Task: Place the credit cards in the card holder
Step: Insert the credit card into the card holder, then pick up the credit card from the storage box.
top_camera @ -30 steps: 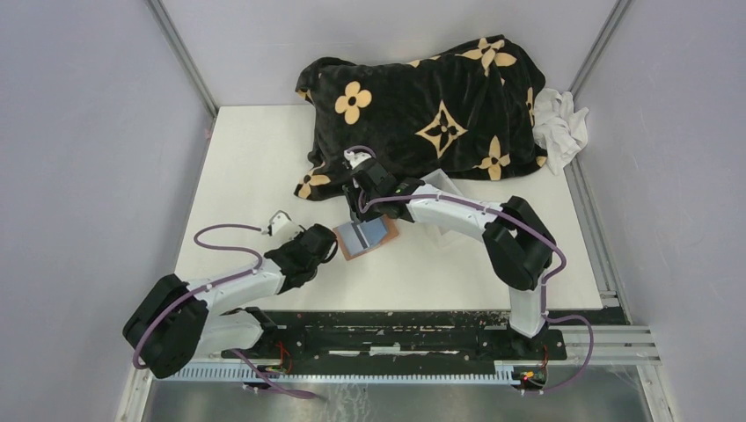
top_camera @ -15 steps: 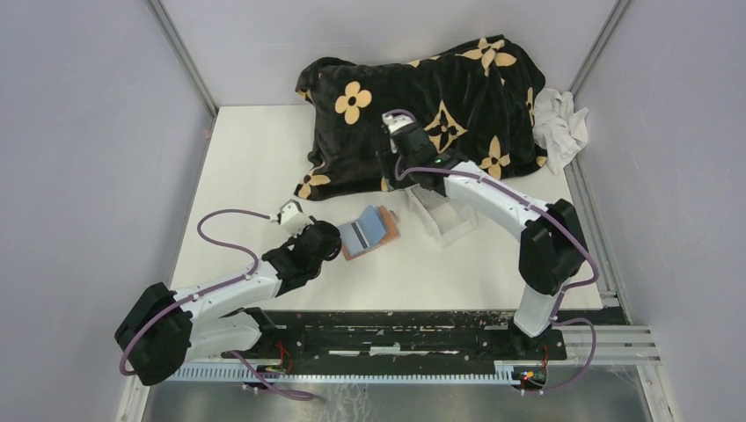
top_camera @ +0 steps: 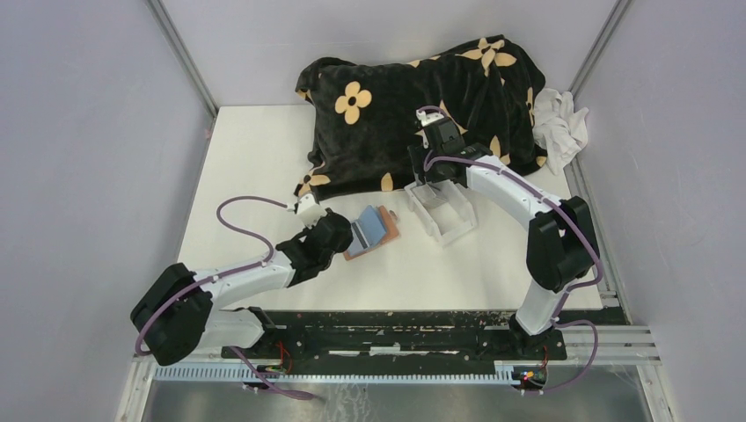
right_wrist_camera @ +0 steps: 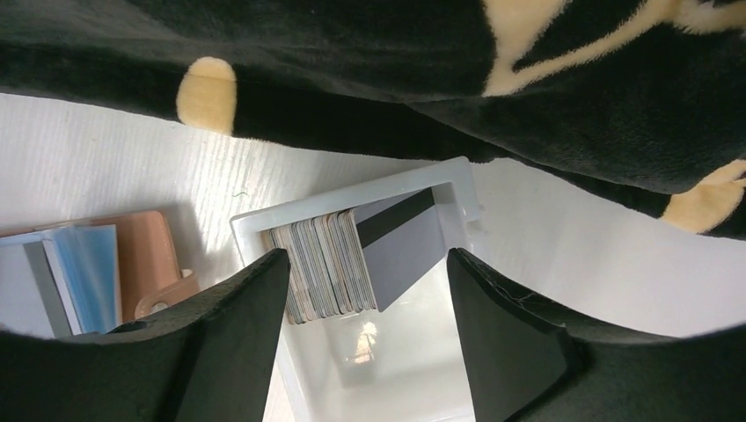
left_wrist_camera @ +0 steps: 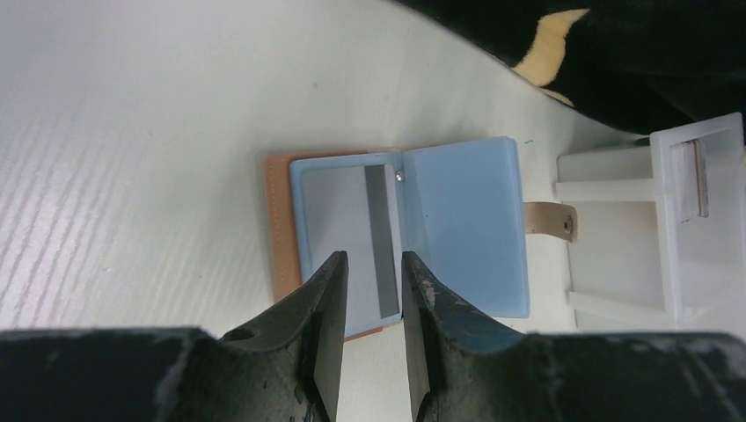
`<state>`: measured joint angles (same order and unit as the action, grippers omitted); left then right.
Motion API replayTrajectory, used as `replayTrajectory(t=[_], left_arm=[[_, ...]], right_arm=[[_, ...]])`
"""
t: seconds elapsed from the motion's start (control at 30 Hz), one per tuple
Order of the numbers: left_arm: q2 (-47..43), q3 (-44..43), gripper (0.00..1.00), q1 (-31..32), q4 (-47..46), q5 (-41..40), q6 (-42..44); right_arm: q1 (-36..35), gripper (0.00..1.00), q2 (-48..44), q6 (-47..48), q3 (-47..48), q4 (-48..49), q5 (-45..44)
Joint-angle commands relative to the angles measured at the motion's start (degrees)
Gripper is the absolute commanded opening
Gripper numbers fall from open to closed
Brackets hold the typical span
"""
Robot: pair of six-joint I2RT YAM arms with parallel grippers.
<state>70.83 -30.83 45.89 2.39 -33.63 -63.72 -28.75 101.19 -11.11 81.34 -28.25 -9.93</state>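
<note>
- Tan-brown leather folding card holder lies opened flat near the middle of the white table. Its pale blue inner faces are turned up, and its small strap with a snap points right toward the tray
- On the left half of the holder rests a pale grey-blue credit card with a dark grey stripe; whether it sits in a pocket or merely on top I cannot tell
- Just right of the holder, a little apart from it, stands the clear rectangular plastic tray. A stack of thin credit cards stands on edge at its far end, and one grey card leans against the right side of the stack
- Left gripper hovers over the near-left edge of the holder, its black fingers a narrow gap apart with nothing between them
- Right gripper hangs above the far end of the tray, jaws spread wide on either side of the card stack, touching no card as far as the wrist view shows
- Black plush blanket with tan flower shapes is heaped along the far edge of the table, its hem close to the tray's far end
- Crumpled white cloth sits at the far right, against the blanket
</note>
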Motion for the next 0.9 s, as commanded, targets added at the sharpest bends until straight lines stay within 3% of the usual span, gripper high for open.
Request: replayTrajectory(t=[0.0, 0.37, 0.87], left_arm=[[0.87, -3.66, 0.37, 0.21, -3.27, 0.2, 3.38], [-0.84, -2.34, 0.38, 0.22, -5.71, -0.45, 4.81], [-1.24, -1.66, 0.31, 0.2, -6.04, -0.96, 4.4]], right_arm=[[0.99, 0.72, -0.9, 0.45, -1.62, 2.21, 1.27], [3.4, 0.66, 0.59, -1.3, -2.96, 1.7, 3.92], [7.4, 0.61, 6.07, -4.03, -1.33, 1.75, 21.01]])
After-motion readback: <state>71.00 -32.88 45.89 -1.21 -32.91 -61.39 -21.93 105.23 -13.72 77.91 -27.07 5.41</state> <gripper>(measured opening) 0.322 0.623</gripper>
